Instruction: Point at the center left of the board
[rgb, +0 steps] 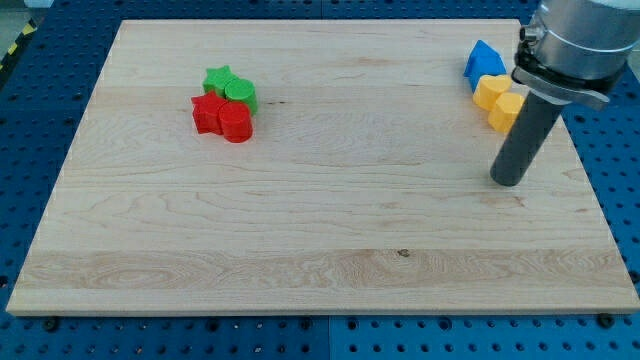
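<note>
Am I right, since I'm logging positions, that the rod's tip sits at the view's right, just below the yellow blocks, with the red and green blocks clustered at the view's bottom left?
Not quite. The camera view shows the red blocks and green blocks clustered at the view's top left, not bottom left. The rest holds: my tip sits at the view's right, just below the yellow blocks.

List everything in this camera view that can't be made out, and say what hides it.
- Arm above the rod: cut off by the view's top and right edges.
- Yellow blocks: right side covered by the rod; exact shapes unclear.
- Blue block: its right edge lies close behind the arm.
- Green blocks and red blocks: packed together, but their shapes can be made out.
- My tip: visible, below the yellow blocks.
</note>
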